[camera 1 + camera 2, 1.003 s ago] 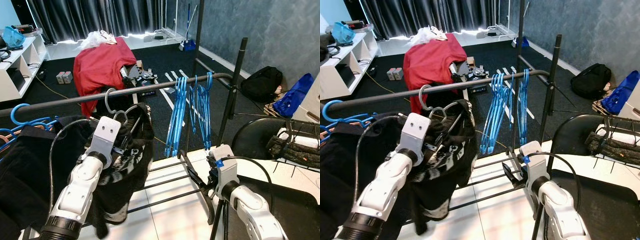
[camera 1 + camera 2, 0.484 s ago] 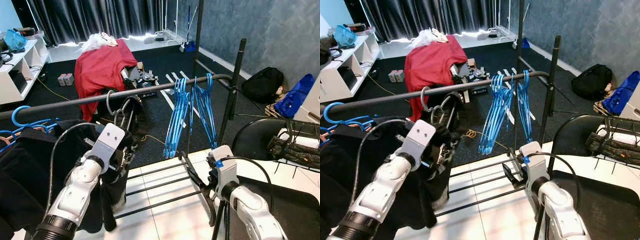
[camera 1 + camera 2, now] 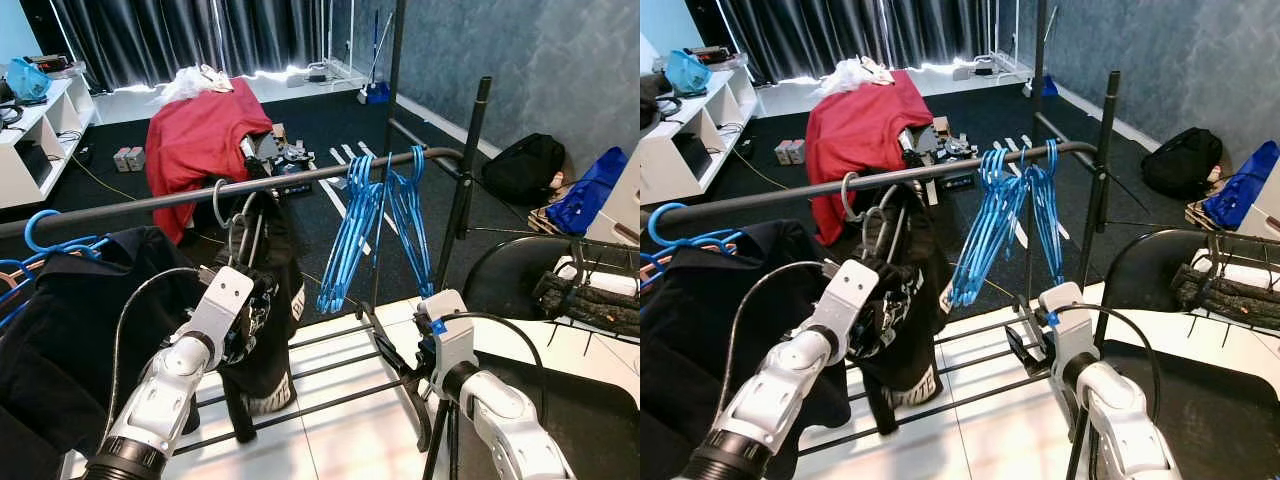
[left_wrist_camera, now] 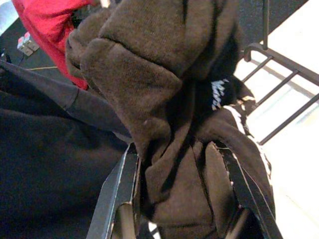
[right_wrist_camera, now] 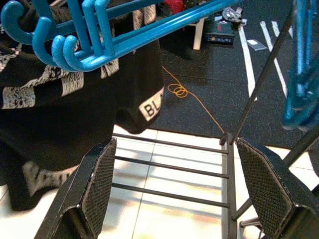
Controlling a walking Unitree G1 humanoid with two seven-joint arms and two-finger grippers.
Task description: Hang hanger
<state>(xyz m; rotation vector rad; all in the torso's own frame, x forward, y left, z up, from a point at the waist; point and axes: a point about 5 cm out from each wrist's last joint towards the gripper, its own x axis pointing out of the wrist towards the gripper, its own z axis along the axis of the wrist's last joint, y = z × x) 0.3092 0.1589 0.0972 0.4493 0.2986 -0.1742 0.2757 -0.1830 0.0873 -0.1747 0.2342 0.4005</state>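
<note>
1 silver hanger (image 3: 232, 215) hooked on the dark rail (image 3: 300, 178), carrying a black printed garment (image 3: 262, 300). Left gripper (image 4: 179, 199) clamped on that garment's cloth. Right gripper (image 5: 184, 194) spread wide, near blue hangers (image 3: 385, 225).

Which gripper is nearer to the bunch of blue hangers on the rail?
Right. The right gripper hangs open just below the blue hangers; the left gripper grips the black garment farther along the rail.

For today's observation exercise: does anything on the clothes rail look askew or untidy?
Yes. The dark garment on the silver hanger hangs bunched and twisted, with the left gripper closed on its fabric. The blue hangers beside it splay at slanted angles rather than hanging straight from the rail.
</note>
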